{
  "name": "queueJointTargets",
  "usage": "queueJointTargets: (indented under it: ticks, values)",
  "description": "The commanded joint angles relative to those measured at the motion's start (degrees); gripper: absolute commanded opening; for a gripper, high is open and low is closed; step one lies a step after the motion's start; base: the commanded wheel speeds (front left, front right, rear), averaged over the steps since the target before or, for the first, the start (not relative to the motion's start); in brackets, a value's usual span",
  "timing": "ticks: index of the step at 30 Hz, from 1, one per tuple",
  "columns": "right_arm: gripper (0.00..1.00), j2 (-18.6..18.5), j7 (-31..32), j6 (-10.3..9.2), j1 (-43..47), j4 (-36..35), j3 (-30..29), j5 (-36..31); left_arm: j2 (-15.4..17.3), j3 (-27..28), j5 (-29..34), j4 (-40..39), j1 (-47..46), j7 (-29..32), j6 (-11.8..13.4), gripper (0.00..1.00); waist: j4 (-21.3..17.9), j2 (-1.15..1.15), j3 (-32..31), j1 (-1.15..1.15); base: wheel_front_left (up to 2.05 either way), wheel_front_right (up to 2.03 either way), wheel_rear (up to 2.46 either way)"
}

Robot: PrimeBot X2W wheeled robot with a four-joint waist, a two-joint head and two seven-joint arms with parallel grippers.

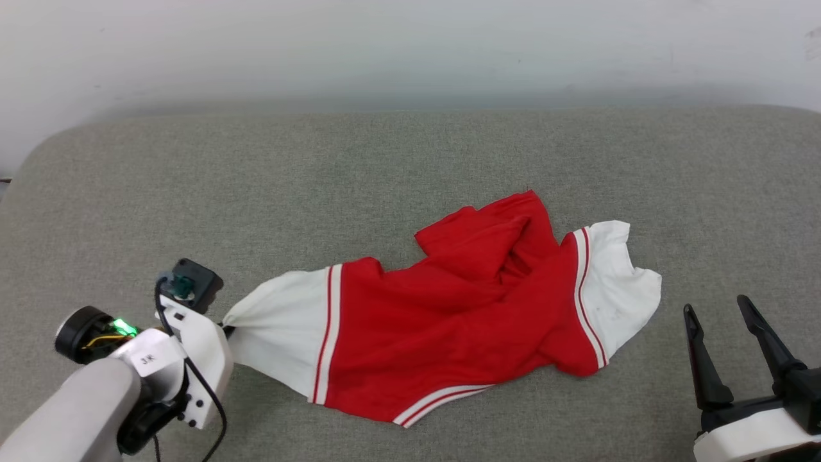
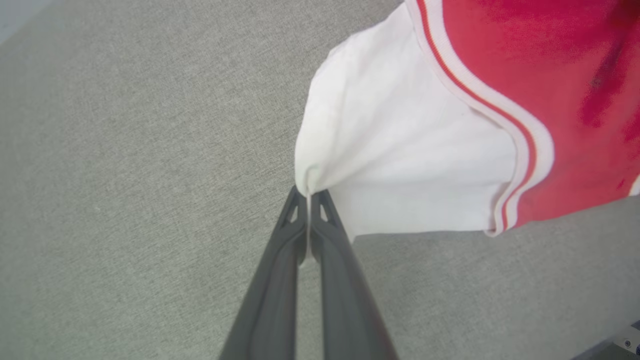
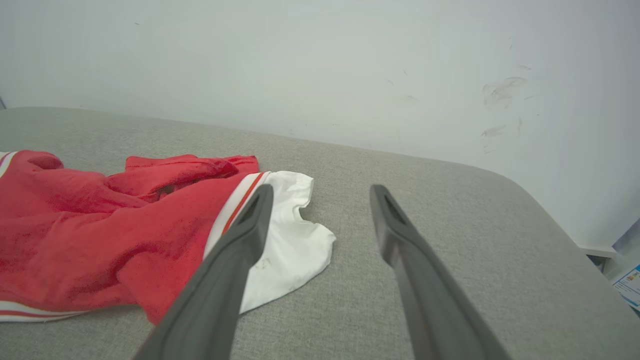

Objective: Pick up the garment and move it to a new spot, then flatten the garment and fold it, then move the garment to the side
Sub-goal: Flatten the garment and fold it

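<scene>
Left fingers [image 2: 287, 250], long and dark, were clenched together on the bunched tip of one white sleeve of the red jersey-style garment [image 1: 449, 314] with red-white striped trim. The pale left forearm [image 1: 70, 410] reached in low from the near left. Right fingers [image 1: 702, 359] stood spread and empty at the near right, near the other white sleeve but apart from it. Beyond them the garment lay crumpled across the grey fabric-covered surface [image 1: 385, 167]. The left wrist view showed the pinch itself, while the right wrist view showed a scuffed white wall [image 3: 350, 65] behind.
</scene>
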Motion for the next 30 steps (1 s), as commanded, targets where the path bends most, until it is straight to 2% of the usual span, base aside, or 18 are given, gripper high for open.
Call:
queueJointTargets:
  ticks: [1,7,11,15,16,17,18,24,30]
  values:
    - [1.0,-0.4,0.1,-0.06,0.5,-0.2,-0.2,0.4,1.0,1.0,-0.5,1.1,-0.4,-0.5,0.7,0.0,-0.3,0.0,0.3,0.0,0.0,0.0,0.0]
    - [1.0,-0.8,0.6,-0.06,0.4,-0.5,-1.0,0.3,1.1,3.2,-1.7,6.1,-0.3,-2.3,2.5,0.0,-1.2,0.0,2.0,0.0,0.0,0.0,0.0]
    - [1.0,-1.0,1.1,-0.06,0.0,-0.4,-1.3,0.3,0.4,3.3,-2.0,10.1,-0.3,-3.6,2.4,0.0,-1.6,0.0,2.9,0.0,0.0,0.0,0.0]
    - [1.0,-1.7,1.9,-0.06,-0.5,0.0,-1.3,0.6,-2.3,2.7,-2.6,16.8,-0.4,-5.9,1.4,0.0,-2.0,0.0,3.2,0.0,0.0,0.0,0.0]
    - [1.0,-1.9,2.1,-0.06,-0.6,0.0,-1.3,0.7,-3.0,2.5,-2.5,18.0,-0.4,-6.5,1.2,0.2,-2.0,0.0,3.0,0.0,0.0,0.0,0.0]
    - [1.0,-2.1,2.3,-0.06,-0.8,0.0,-1.3,0.8,-3.7,2.4,-2.6,18.9,-0.6,-7.2,0.9,0.67,-1.9,0.0,2.8,0.0,0.0,0.0,0.0]
    - [1.0,-2.5,2.4,-0.06,-1.0,0.0,-1.2,0.9,-4.2,2.5,-2.5,19.7,-0.7,-8.3,1.0,1.0,-1.8,0.0,2.4,0.0,0.0,0.0,0.0]
    - [1.0,-5.0,3.4,-0.06,-2.8,-0.8,-1.0,1.5,-5.5,3.0,-1.2,21.8,-0.5,-15.4,1.4,1.0,-1.3,0.0,0.0,0.0,0.0,0.0,0.0]
    - [1.0,-11.3,6.6,-0.06,-6.5,-3.0,0.7,4.0,-6.1,4.6,0.4,19.1,1.9,-25.2,4.8,1.0,0.0,0.0,-2.8,0.0,0.0,0.0,0.0]
